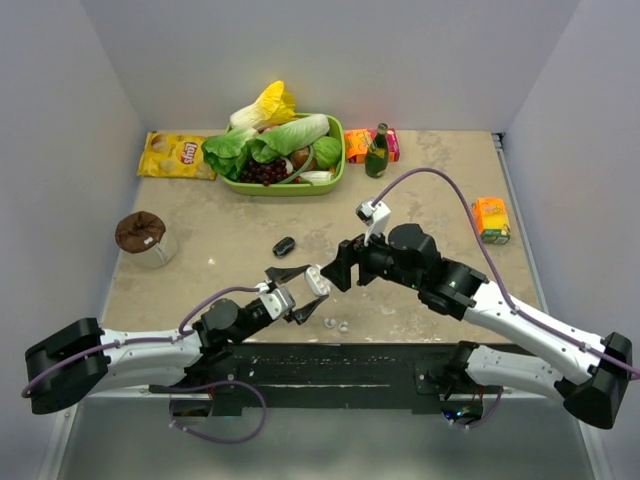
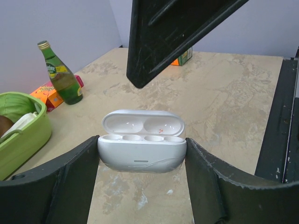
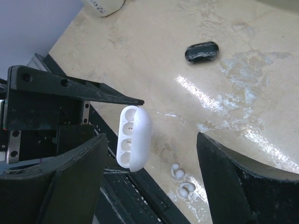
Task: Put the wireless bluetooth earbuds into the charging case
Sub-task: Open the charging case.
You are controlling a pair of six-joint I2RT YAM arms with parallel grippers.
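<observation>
Task status: early. No bud is seated.
Done: white charging case [image 2: 141, 156] is in hand with its lid open, and the 4 hollows in its base are empty.
Left to do: pick up the buds and seat them in the hollows.
Earbuds: 2 whitish earbuds [image 3: 181, 181] lie loose and close together on the worktop [image 1: 230, 260], near its front edge and just beside the held case. No black buds are visible.
Black case [image 3: 202, 52]: closed and lying on the worktop, well apart from both hands.
Left hand [image 1: 302, 292]: pinches the white case across its 2 ends and appears to hold it off the worktop.
Right hand [image 1: 338, 270]: fingers spread and empty. It is directly opposite the left hand, with 1 finger over the open case.
</observation>
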